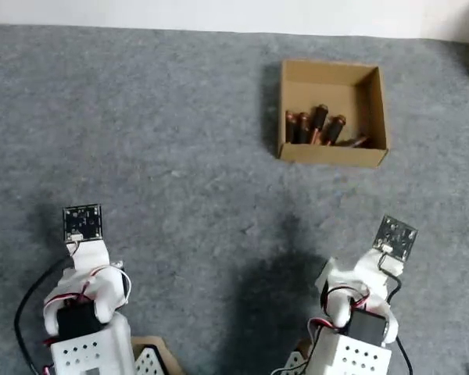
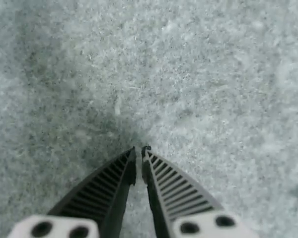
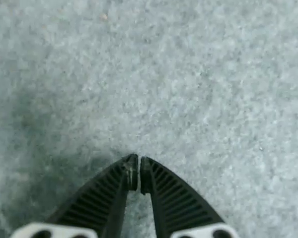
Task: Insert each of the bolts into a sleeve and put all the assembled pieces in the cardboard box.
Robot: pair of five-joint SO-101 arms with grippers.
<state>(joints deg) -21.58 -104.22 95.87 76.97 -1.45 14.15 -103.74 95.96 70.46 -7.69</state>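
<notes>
The cardboard box (image 1: 332,154), upper right, holds about five assembled pieces (image 1: 317,122), mostly pointing up-frame. The left pincer (image 2: 139,159) and right pincer (image 3: 139,172) are pressed together.

A lab-like test bench: grey felt-covered table (image 1: 141,117) against a plain white wall (image 1: 219,12).

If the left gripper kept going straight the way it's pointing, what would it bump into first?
Most likely the carpet. The left gripper, jaws shut, aims at it; how far off is hard to tell.
</notes>
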